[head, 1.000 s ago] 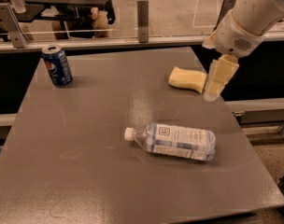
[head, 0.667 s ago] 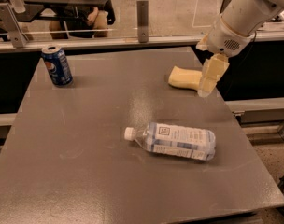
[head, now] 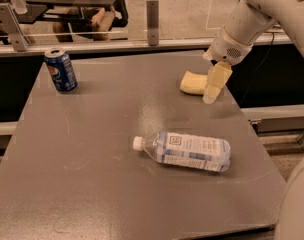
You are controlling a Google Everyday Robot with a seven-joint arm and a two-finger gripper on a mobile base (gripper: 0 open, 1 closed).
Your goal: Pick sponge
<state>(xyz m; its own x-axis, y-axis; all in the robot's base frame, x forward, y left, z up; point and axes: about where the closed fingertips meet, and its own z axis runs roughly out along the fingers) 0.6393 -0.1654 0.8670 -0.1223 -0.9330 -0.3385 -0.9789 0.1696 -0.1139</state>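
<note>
The sponge (head: 192,82), a pale yellow foam block, lies flat on the grey table (head: 92,149) at the far right. My gripper (head: 210,97) hangs from the white arm (head: 252,19) that comes in from the upper right. It points down and stands just in front of the sponge's right end, covering that end in this view. Its tip is close to the table top. I cannot tell whether it touches the sponge.
A clear water bottle (head: 184,151) with a white cap lies on its side in the middle right of the table. A blue soda can (head: 61,70) stands upright at the far left. A glass barrier (head: 152,14) runs along the table's far edge.
My gripper has moved left toward the sponge and now overlaps its right end. The sponge, bottle and can have not moved.
</note>
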